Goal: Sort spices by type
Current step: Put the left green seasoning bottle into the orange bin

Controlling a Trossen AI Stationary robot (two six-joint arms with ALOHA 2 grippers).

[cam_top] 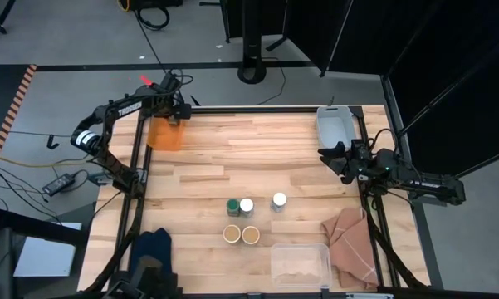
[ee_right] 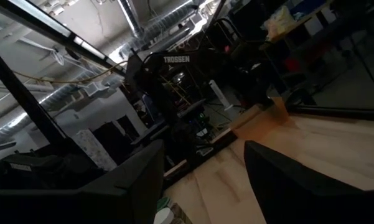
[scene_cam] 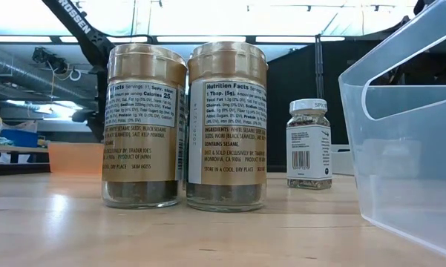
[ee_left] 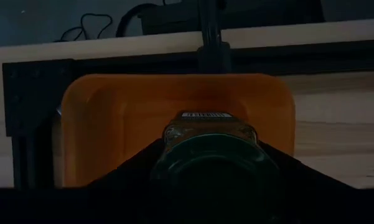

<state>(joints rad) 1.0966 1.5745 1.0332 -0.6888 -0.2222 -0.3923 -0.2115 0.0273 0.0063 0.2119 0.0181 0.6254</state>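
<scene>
Five spice jars stand on their bases mid-table: a green-lidded one (cam_top: 232,205) beside a white-lidded one (cam_top: 247,205), another white-lidded jar (cam_top: 280,200) to their right, and two tan-lidded jars (cam_top: 232,234) (cam_top: 250,234) nearer the front. A second green-lidded jar (ee_left: 211,158) is in my left gripper (cam_top: 176,115), over the orange bin (cam_top: 164,134) at the far left corner. My right gripper (ee_right: 204,180) is open at the table's right side, below the grey bin (cam_top: 336,124). My left gripper is shut on the green-lidded jar, pinched between the two fingers (ee_left: 134,171) on opposite sides near its lid (ee_left: 211,163). The fingers come from above, and the lid faces the wrist camera. The jar's labelled body (ee_left: 205,116) points down into the orange bin (ee_left: 112,124).
A clear plastic container (cam_top: 300,264) sits at the front, right of centre, with a tan cloth (cam_top: 349,241) beside it. A dark blue cloth (cam_top: 154,245) lies at the front left. Bare wood shows between the jars and the two far bins.
</scene>
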